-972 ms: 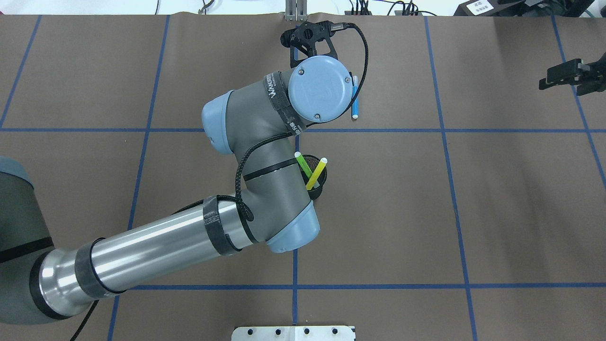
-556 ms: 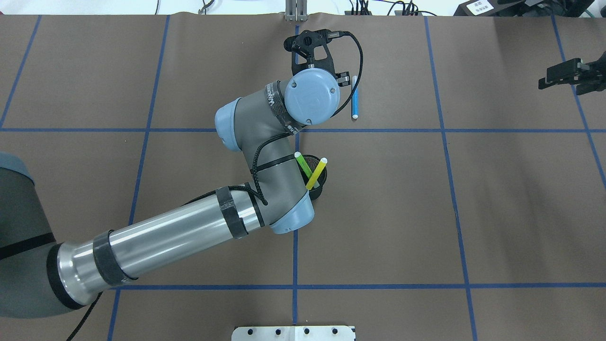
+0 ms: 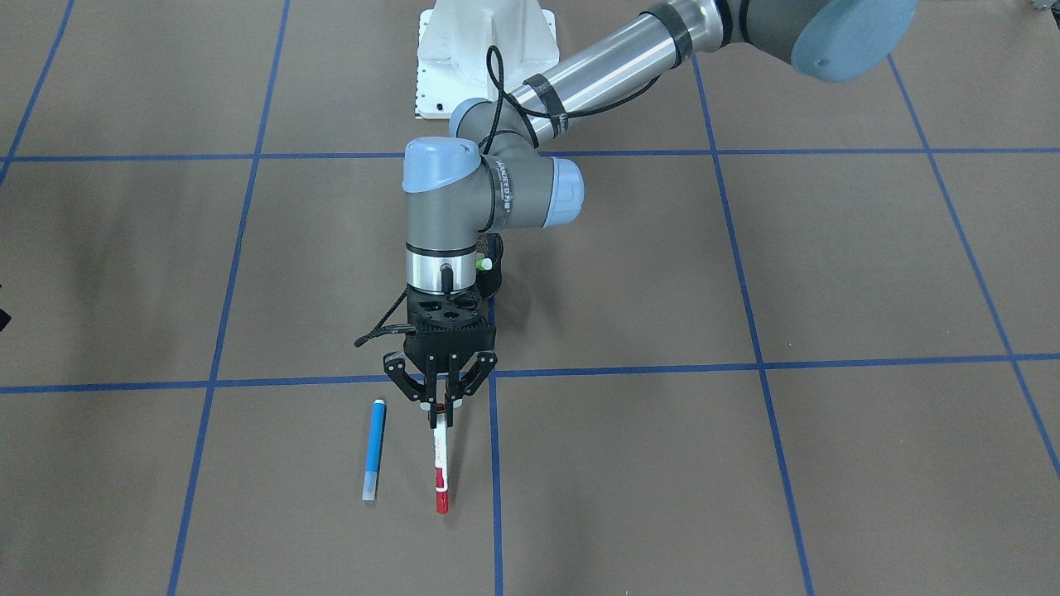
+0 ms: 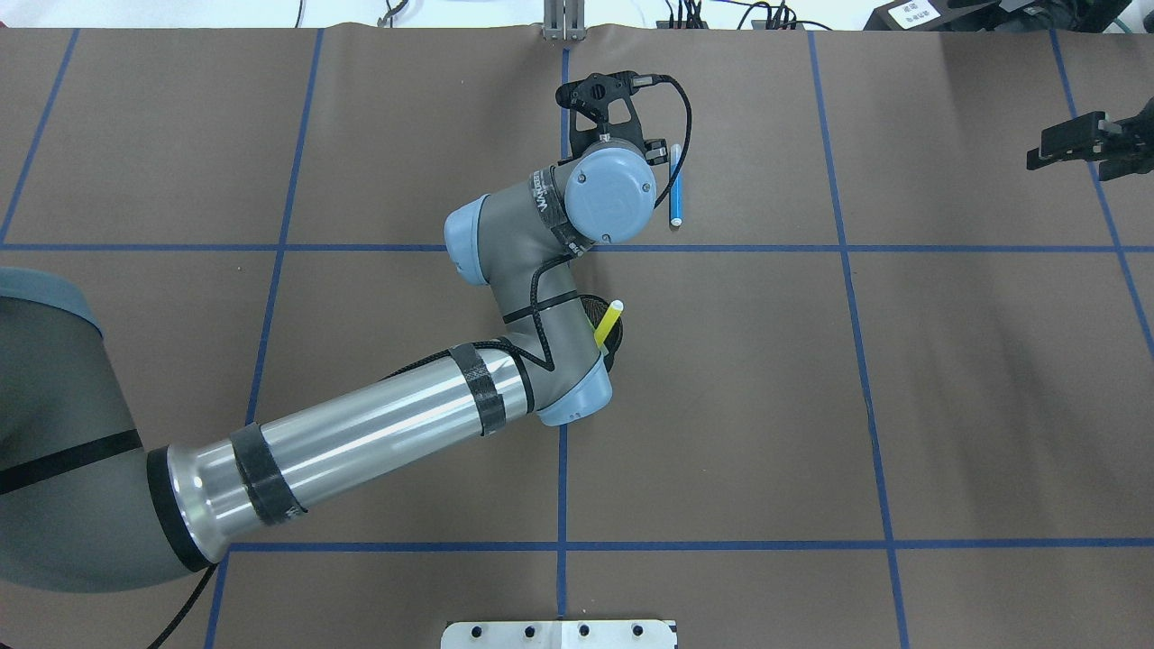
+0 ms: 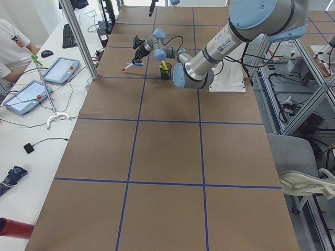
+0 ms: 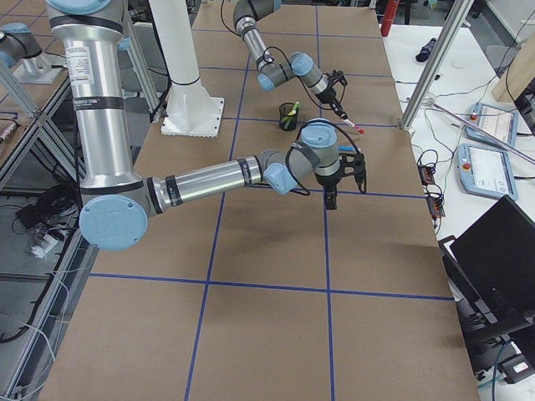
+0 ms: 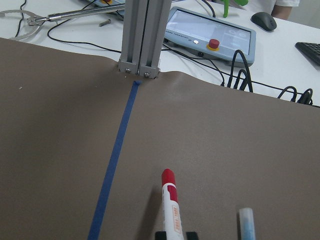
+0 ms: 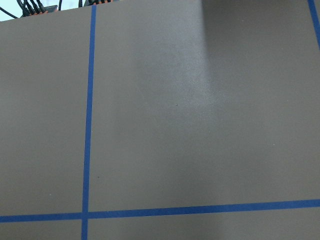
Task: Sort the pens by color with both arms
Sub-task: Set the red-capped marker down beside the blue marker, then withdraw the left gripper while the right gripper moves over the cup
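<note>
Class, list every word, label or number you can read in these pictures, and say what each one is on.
Black wrist strap: white lettering, too blurred to read.
Barrel of the red pen: red print, too blurred to read.
White label on a black box: too small to read.
No text reads clearly.

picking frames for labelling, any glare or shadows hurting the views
Right wrist view: soft sheen on the brown table cover, darker shadow at top right. Overhead: bright streaks on the left arm's silver tube. Left wrist view: red-capped pen sharp, faint shadow on its left.
</note>
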